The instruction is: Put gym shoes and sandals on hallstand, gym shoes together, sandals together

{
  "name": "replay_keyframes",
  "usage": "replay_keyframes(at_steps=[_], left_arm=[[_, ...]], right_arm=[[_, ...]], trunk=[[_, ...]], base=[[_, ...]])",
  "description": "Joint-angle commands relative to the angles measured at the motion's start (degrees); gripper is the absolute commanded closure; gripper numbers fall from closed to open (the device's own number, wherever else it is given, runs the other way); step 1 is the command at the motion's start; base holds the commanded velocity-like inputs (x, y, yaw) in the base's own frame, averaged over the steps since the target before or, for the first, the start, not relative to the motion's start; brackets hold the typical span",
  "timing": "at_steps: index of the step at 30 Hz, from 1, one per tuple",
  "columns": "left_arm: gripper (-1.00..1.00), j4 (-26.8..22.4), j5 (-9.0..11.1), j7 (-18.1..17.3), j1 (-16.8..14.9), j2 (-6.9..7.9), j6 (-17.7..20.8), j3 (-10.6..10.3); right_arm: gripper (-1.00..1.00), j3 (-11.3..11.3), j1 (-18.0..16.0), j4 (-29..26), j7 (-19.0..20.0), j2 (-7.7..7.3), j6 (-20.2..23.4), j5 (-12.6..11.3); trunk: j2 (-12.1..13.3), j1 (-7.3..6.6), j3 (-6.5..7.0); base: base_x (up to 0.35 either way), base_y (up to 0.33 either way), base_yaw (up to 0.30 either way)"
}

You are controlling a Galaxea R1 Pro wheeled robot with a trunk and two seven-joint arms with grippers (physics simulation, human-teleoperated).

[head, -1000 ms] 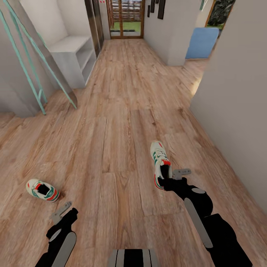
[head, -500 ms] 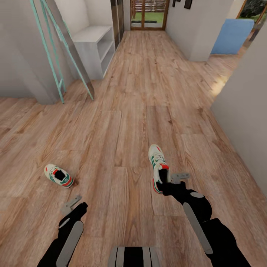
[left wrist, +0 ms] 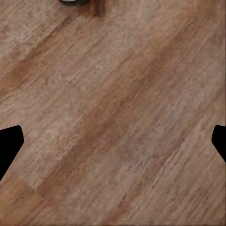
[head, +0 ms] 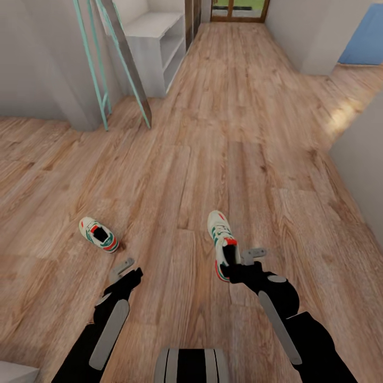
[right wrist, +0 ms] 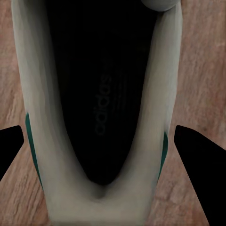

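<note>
The right hand (head: 237, 261) is at the heel of a white lace-up gym shoe with green stripes (head: 221, 239), its fingers either side of the collar; it grips the shoe. The second white gym shoe (head: 99, 234) lies on the light wood-plank corridor floor (head: 175, 159), near the left hand (head: 123, 269), which is open and holds nothing.

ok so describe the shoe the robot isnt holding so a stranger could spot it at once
Start from the teal-framed ladder leaning by the white shelf unit at the corridor's left side, then follow the wood floor back toward the robot. The loose shoe lies there alone, just ahead of the left gripper. Unlike its twin at the right gripper, nothing touches it.
</note>
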Motion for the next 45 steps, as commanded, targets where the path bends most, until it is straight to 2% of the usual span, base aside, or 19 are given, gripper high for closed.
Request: replay_keyframes(at_steps=[1, 5, 7, 11, 15, 17, 22, 30, 35, 39, 42, 45], left_arm=[[-1.00, -0.87, 0.02, 0.24, 0.52, 0.09, 0.14, -0.18], [-1.00, -2.62, -0.08, 0.78, 2.08, 0.33, 0.56, -0.65], [-1.00, -1.79, -0.17, 0.86, 2.46, 0.31, 0.53, -0.80], [-1.00, -0.01, -0.21, 0.78, 2.70, 0.24, 0.46, -0.97], [-1.00, 3.85, -0.32, 0.43, 2.57, 0.27, 0.22, -0.90], [-1.00, 6.10, -0.41, 0.09, 2.15, 0.31, -0.27, -0.86], [-1.00, 13.29, -0.44, -1.83, -1.95, 0.42, -3.03, -0.86], [-1.00, 15.86, -0.56, -4.39, -3.89, 0.49, -3.91, -0.97], [-1.00, 16.54, -1.56, -4.86, -4.18, 0.37, -4.36, -1.06], [-1.00, 20.51, -2.29, -4.98, -4.24, 0.44, -7.37, -0.95], [-1.00, 21.11, -2.96, -4.87, -4.20, 0.22, -8.62, -1.08], [-1.00, 16.50, -4.16, -3.73, -2.42, 0.08, -9.75, -2.09]], right_arm=[[1.00, -0.03, 0.03, 0.00, -0.03, -0.01, -0.27, -0.02], [1.00, -0.22, 0.01, 0.00, 0.01, -0.14, -1.59, 0.02], [1.00, -0.39, 0.03, 0.00, 0.01, -0.18, -1.95, 0.02], [1.00, -0.53, 0.13, 0.00, 0.02, -0.20, -2.22, 0.03], [1.00, -0.39, 0.32, 0.00, 0.02, -0.21, -2.35, 0.00], [1.00, -0.12, 0.39, 0.00, 0.02, -0.18, -2.38, -0.02], [1.00, 0.45, 0.70, 0.00, 0.29, -0.10, -2.36, -0.05], [1.00, 0.57, 0.99, 0.00, 0.43, -0.06, -2.37, -0.05], [1.00, 0.52, 1.09, 0.00, 1.76, -0.06, -3.18, -0.04], [1.00, 0.39, 1.12, 0.00, 3.13, -0.05, -3.93, 0.01], [1.00, 0.30, 1.13, 0.00, 3.39, -0.07, -3.95, -0.01], [1.00, 0.26, 1.13, 0.00, 3.55, -0.11, -3.93, -0.04]], trunk=[[-0.02, 0.02, -0.23], [-0.02, 0.02, -0.24], [-0.02, 0.02, -0.24], [0.04, -0.08, 0.64], [0.09, -0.18, 1.53], [0.12, -0.23, 1.97], [0.18, -0.36, 3.08], [0.29, -0.57, 4.85], [0.36, -0.70, 5.96], [0.41, -0.80, 6.85], [0.45, -0.88, 7.51], [0.49, -0.96, 8.18]], base=[[0.000, 0.000, 0.038], [0.000, 0.000, 0.019], [0.000, 0.000, 0.007], [0.000, 0.000, 0.004], [0.000, 0.000, 0.001], [0.000, 0.000, 0.000], [0.000, 0.000, 0.000], [0.000, 0.000, 0.000], [0.000, 0.000, 0.000], [0.000, 0.000, 0.000], [0.000, 0.000, 0.047], [0.000, 0.000, 0.205]])
